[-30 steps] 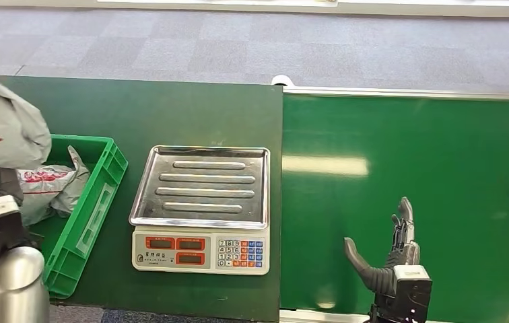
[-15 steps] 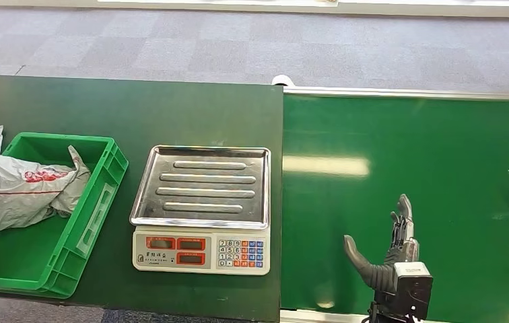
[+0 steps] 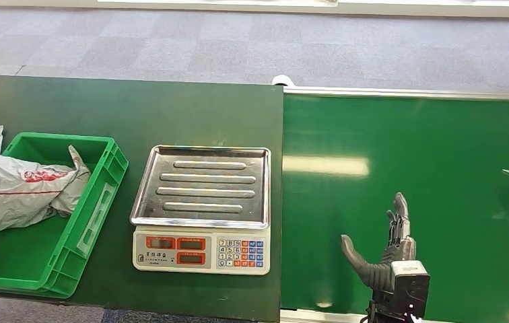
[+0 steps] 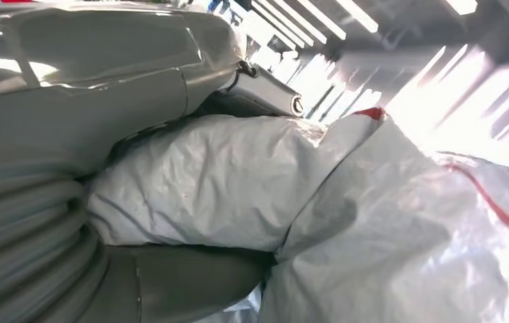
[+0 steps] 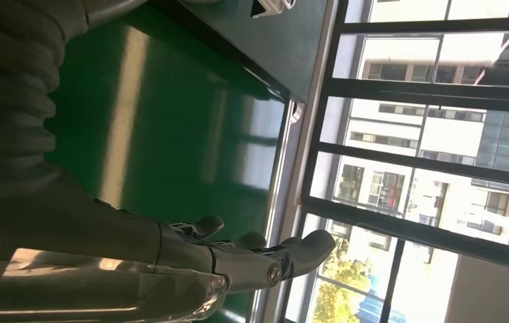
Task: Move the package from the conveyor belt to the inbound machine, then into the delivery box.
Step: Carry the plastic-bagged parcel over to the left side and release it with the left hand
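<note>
Grey plastic packaging, the package, lay half in the green delivery box at the left end of the dark table, draped over the box's left rim. It could slide back out, since much of it hung past that rim, and the left hand might drag it if it pulled away while gripping. In the left wrist view that hand pressed against the crinkled bag, thumb under a fold, apparently holding it. The right hand hovered over the conveyor belt near its front edge, fingers straight, thumb spread, holding nothing. The inbound machine sat bare between box and belt.
</note>
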You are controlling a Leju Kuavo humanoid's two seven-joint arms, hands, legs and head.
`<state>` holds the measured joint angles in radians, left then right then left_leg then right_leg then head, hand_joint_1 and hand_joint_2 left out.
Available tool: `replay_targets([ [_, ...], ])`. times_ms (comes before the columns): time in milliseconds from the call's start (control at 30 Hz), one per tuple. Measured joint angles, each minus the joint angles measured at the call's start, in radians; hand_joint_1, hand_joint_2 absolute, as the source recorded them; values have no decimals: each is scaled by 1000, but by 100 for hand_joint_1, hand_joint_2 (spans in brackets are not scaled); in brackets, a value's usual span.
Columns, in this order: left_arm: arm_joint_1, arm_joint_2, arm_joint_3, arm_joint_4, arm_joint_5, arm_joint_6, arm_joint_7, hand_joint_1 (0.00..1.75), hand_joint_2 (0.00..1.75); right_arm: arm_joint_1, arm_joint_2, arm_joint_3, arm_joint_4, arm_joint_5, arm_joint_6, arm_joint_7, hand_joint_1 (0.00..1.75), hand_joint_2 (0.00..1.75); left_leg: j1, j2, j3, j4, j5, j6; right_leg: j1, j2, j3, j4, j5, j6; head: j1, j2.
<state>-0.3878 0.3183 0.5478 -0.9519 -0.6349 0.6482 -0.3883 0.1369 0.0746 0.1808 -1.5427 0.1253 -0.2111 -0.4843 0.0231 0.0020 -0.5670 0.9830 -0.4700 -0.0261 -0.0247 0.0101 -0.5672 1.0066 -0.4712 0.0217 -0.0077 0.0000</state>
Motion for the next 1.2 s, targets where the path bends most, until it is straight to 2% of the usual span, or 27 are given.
replay_targets([
  [33,-8,5,-9,20,-12,-15,14,167,175,-1,0,0,0,0,2,2,0,175,0,0,0,0,0,0,0,0,0,0,0,0,0,0],
  [100,-31,17,-33,64,-47,-47,56,174,175,-4,0,1,2,-1,10,6,0,175,0,0,0,0,0,0,0,0,0,0,0,0,0,0],
  [300,-177,68,-142,238,-208,-204,204,175,175,-22,-2,5,17,-5,30,10,0,175,0,-3,0,0,2,0,0,-4,2,0,0,0,0,0],
  [367,-223,81,-181,284,-231,-255,222,174,175,-26,-2,5,21,-5,33,10,0,175,0,-4,0,0,2,0,0,-5,2,0,0,0,0,0],
  [467,-267,92,-222,331,-240,-282,229,171,175,-27,-2,6,24,-5,35,10,0,175,0,-4,1,0,3,0,0,-5,3,0,0,0,0,0],
  [500,-276,94,-233,343,-242,-283,229,167,175,-28,-2,6,25,-5,35,11,0,175,0,-4,1,0,3,0,0,-5,3,0,0,0,0,0],
  [533,-283,95,-241,351,-244,-283,229,134,175,-28,-2,6,25,-5,36,11,0,175,0,-4,1,0,3,0,0,-5,3,0,0,0,0,0],
  [633,-294,93,-266,365,-245,-276,225,10,175,-28,-2,5,26,-3,36,15,0,175,0,-5,1,0,3,0,0,-6,3,0,0,0,0,0],
  [667,-295,91,-272,366,-242,-269,223,0,175,-28,-1,5,26,-2,37,16,0,175,0,-5,1,0,3,0,0,-6,3,0,0,0,0,0],
  [867,-284,66,-285,335,-141,-226,187,0,175,-24,1,5,26,5,36,20,0,175,0,-5,1,0,3,0,0,-6,3,0,0,0,0,0],
  [1067,-252,43,-267,258,6,-284,175,0,175,-13,3,5,26,10,33,24,0,175,0,-5,0,0,2,0,0,-5,2,0,0,0,0,0],
  [1133,-246,37,-259,243,55,-333,167,0,175,-12,3,5,26,12,33,24,0,175,0,-5,0,0,2,0,0,-5,2,0,0,0,0,0],
  [1200,-238,33,-243,230,169,-451,150,0,175,-10,3,5,26,13,35,24,0,175,0,-5,0,0,2,0,0,-5,2,0,0,0,0,0],
])
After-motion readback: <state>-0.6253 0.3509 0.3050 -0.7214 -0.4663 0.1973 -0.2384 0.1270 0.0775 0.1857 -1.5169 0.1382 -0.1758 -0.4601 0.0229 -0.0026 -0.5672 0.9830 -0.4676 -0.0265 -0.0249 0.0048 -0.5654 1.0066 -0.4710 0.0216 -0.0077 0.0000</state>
